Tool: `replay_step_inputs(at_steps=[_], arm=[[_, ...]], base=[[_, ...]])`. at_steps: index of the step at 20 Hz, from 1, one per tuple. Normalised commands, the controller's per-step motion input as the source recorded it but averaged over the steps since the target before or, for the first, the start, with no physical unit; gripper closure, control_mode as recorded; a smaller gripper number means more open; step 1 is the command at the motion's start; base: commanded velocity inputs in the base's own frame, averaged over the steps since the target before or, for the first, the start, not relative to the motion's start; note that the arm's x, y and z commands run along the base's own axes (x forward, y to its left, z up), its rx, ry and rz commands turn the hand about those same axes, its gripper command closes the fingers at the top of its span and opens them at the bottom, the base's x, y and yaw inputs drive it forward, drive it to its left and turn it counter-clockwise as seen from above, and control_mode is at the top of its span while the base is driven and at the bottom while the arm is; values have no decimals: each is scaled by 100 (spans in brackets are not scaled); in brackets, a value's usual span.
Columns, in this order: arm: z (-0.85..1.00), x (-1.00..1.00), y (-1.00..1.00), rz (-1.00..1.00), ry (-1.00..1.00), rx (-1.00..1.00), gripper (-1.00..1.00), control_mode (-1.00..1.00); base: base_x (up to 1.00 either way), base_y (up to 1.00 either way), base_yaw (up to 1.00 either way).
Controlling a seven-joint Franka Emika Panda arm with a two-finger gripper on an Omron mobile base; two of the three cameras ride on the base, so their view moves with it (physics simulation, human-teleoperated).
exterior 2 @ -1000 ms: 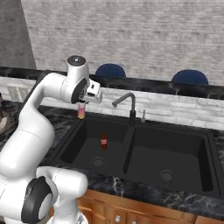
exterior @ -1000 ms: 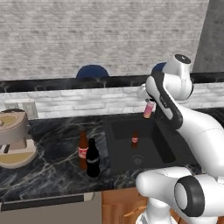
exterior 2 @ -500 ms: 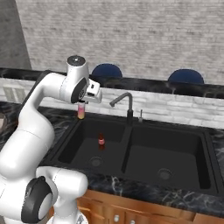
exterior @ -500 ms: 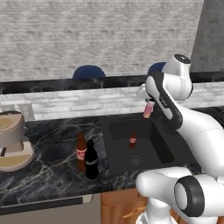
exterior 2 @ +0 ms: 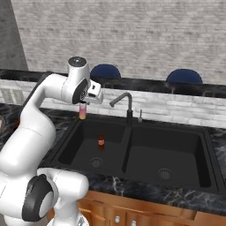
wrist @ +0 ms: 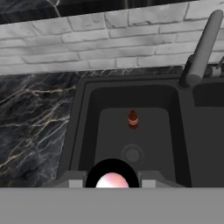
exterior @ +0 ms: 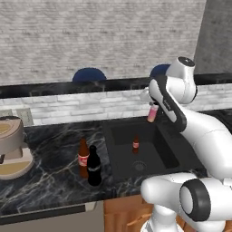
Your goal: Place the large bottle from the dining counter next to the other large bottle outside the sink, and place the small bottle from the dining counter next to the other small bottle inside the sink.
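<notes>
pink bottle (exterior: 152,113) held above sink (exterior 2: 79,129); faucet (exterior 2: 123,102) beside.

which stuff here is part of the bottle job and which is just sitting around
Part of the job:
- pink bottle, held in the shut gripper above the sink
- small bottle standing in the sink's left basin
- black bottle beside the amber bottle on the counter left of the sink

Just sitting around:
- faucet
- beige appliance
- blue stools

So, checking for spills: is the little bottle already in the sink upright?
Upright: the small bottle stands cap-up on the sink floor.
</notes>
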Motion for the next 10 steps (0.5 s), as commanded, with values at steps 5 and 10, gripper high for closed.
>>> replay_step_inputs(at_steps=[5, 10], arm=[[0, 1, 0, 0, 0, 0, 100, -100], [-5, -3, 7, 1, 0, -1, 100, -100]], base=[[0, 0, 0], [0, 0, 0]])
